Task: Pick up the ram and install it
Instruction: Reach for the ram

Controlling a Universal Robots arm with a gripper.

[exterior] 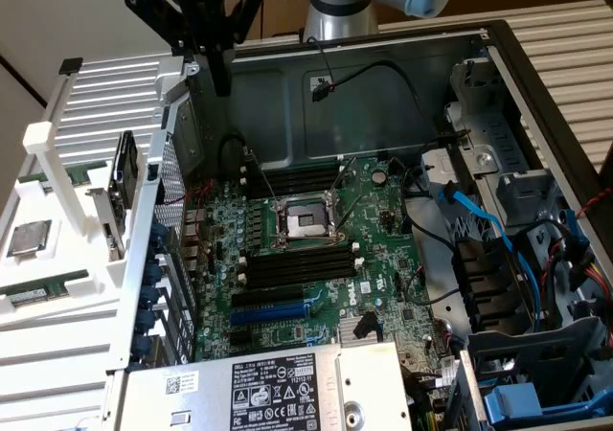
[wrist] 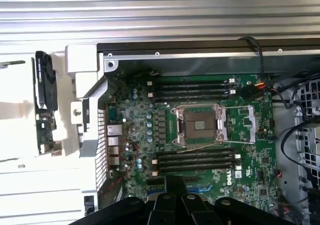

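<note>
I read the gripper (exterior: 221,84) as hanging high over the open computer case (exterior: 278,96), above the case corner nearest the white rack (exterior: 46,136). Its jaws are closed fully together, and nothing is visible between them. In the wrist view the gripper (wrist: 175,185) sits over the motherboard (wrist: 250,185), on the side of the lower slot bank (wrist: 195,160) away from the processor socket (wrist: 197,125). The ram (exterior: 43,291) lies flat in the white rack near the rack's edge at the exterior view's lower left, outside the case and well apart from the gripper. Also in the rack are a silver-topped processor chip (exterior: 29,238) just beyond the ram, a second green board strip (exterior: 59,174) farther back, and an upright card with a black fan (exterior: 124,172) close to the case. Between the rack and the motherboard (exterior: 383,211) stands the perforated case wall (exterior: 177,177). On the board, two banks of black memory slots with white end clips flank the processor socket (exterior: 302,222): the lower slot bank (exterior: 297,266) and the upper slot bank (exterior: 287,177). Thin black wires drop beside the upper bank. A black cable (exterior: 383,67) loops across the case's back wall, a blue cable (exterior: 474,215) runs along the board's edge at the exterior view's right, and the power supply (exterior: 278,383) covers the case's near edge.
</note>
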